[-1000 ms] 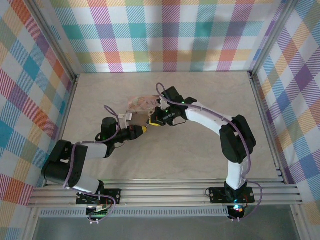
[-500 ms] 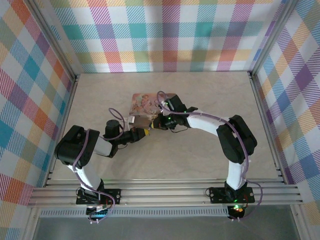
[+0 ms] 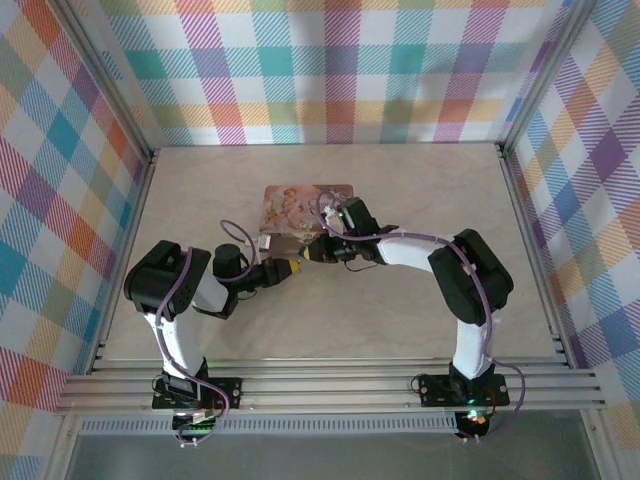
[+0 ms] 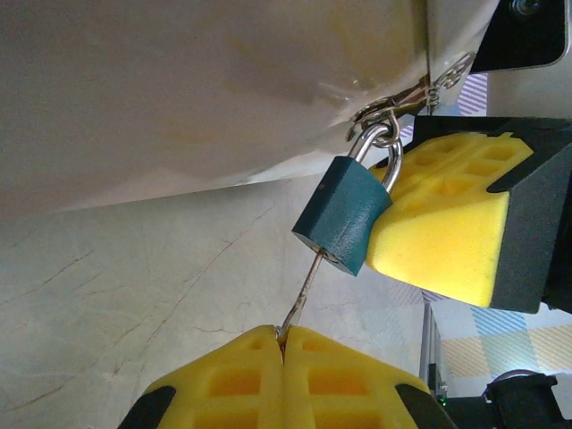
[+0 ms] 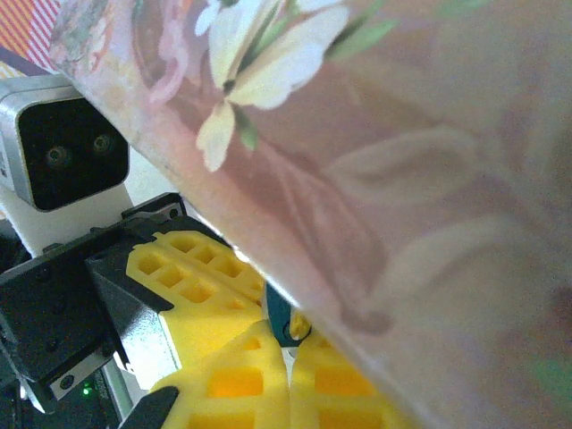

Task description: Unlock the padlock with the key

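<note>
A small teal metal padlock (image 4: pixel 342 214) hangs by its silver shackle (image 4: pixel 382 143) from the metal hasp rings (image 4: pixel 393 105) on the front wall of a pink illustrated tin box (image 3: pixel 300 200). The box sits flat on the beige marble-patterned table (image 3: pixel 420 180), a little left of its middle. A thin silver metal key (image 4: pixel 304 290) runs from the bottom of the lock body down to the left gripper (image 4: pixel 284 338), whose yellow foam fingers (image 4: pixel 223 384) are pressed together and pinch the key's near end.

The right gripper (image 3: pixel 310 250) comes in from the opposite side. One of its yellow fingers (image 4: pixel 447 223) lies against the lock body and the shackle's right leg, crowding that side of the lock. In the right wrist view its two fingers (image 5: pixel 223 384) are pressed together, with a sliver of teal at their tips. Whether they pinch any part of the lock cannot be told.

The box's flowered wall (image 5: pixel 402 179) looms across the right wrist view, hiding most of the lock. To its left are the other gripper's yellow finger (image 5: pixel 192 286) and silver wrist camera (image 5: pixel 63 161).

From above, the two grippers meet tip to tip just in front of the box's near edge, the left one (image 3: pixel 291 265) slightly nearer the arm bases. Plaid panels (image 3: pixel 330 70) wall the table on three sides, and an aluminium rail (image 3: pixel 330 385) runs along the near edge.
</note>
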Controlling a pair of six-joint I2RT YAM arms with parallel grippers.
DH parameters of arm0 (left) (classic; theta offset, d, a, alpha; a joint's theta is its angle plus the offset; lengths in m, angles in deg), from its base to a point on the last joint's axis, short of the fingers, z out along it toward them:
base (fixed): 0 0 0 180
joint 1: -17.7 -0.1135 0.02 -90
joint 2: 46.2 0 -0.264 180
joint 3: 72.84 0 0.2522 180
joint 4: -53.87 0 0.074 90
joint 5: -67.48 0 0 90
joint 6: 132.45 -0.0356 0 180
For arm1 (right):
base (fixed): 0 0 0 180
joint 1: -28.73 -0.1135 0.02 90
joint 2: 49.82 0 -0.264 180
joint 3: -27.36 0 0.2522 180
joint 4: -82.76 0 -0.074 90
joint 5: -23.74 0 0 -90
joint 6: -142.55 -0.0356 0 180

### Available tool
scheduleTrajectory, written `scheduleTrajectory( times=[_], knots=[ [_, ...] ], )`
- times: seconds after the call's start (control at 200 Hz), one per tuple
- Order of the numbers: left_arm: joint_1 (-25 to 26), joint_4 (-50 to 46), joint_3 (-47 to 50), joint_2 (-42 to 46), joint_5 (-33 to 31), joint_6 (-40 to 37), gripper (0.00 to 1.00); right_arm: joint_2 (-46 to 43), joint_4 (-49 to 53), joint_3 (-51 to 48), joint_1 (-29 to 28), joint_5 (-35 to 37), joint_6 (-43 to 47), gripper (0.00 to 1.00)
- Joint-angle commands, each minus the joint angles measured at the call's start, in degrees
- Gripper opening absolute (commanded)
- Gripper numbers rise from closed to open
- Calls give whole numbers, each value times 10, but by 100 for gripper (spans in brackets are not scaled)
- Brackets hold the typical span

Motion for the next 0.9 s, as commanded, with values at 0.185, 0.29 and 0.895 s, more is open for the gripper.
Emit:
scheduleTrajectory(
  times=[0.185,0.29,0.895],
  knots=[
    [5,67,-26,14,43,3,0,25,38,-14,-25,-118,127,0],
    [6,52,-27,15,41,-1,0,30,69,-8,-25,-103,160,0],
    [16,-236,34,161,-123,-156,0,-31,123,-17,-34,156,58,46]
  ],
)
